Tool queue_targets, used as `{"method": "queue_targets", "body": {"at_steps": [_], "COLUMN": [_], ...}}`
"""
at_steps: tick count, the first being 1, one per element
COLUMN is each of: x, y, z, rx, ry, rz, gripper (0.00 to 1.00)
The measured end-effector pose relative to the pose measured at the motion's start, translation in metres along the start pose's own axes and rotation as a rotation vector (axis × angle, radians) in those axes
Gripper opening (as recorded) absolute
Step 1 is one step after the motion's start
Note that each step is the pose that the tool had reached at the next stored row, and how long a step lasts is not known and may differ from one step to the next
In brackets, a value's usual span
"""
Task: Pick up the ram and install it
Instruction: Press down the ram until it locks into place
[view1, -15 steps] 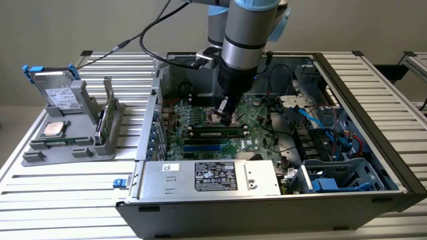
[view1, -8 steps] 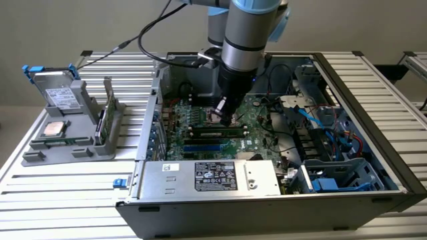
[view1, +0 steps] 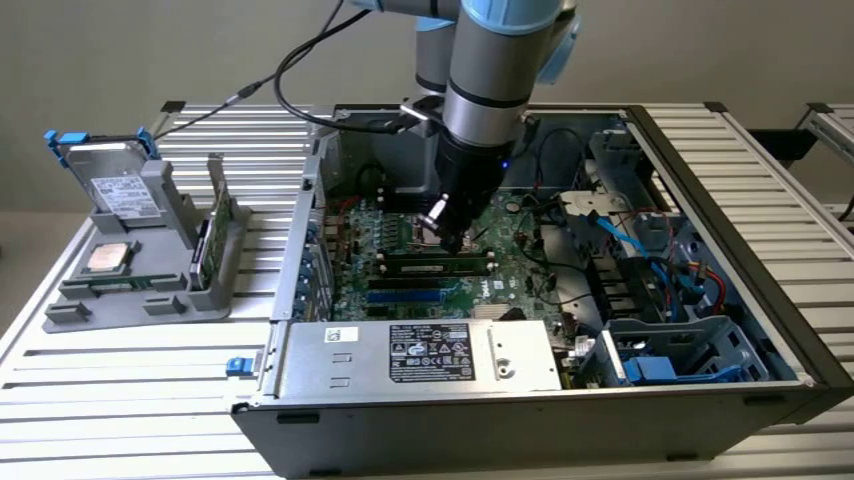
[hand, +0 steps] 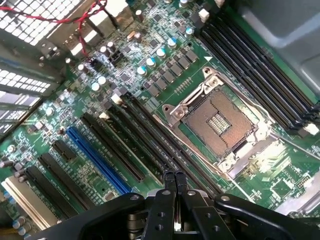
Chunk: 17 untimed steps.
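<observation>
green ram (view1: 434, 265) seated, tool (hand: 174, 176) pinched empty

Open computer case (view1: 747, 330) with green motherboard (hand: 165, 95), empty processor socket (hand: 217, 125), labelled power supply (view1: 420, 355).

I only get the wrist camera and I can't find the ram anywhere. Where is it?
Observer: The ram looks seated in a slot on the motherboard, right under the gripper.
Operator: Is anything outside the computer?
Observer: Yes, a grey holder sits beside the case, on the exterior view's left.
Operator: What's on it?
Observer: A square silver processor chip lies on it, and a hard drive leans at its back.
</observation>
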<state>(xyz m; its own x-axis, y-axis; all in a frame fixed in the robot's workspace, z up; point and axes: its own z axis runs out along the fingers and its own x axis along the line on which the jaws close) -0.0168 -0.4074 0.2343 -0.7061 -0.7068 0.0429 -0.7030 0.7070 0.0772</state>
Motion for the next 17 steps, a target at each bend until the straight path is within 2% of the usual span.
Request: {"method": "queue_targets", "body": {"at_steps": [8,13,17], "x": [-0.0001,0.0001,0.0002], "y": [0.0000,0.0002,0.0004], "z": [0.0000,-0.0028,-0.0053], "rx": [-0.0024,0.0049,0.0141], "ry": [-0.0061,-0.0012,0.0058], "rz": [0.103,0.149,0.179], "gripper": [0.10,0.10,0.10]}}
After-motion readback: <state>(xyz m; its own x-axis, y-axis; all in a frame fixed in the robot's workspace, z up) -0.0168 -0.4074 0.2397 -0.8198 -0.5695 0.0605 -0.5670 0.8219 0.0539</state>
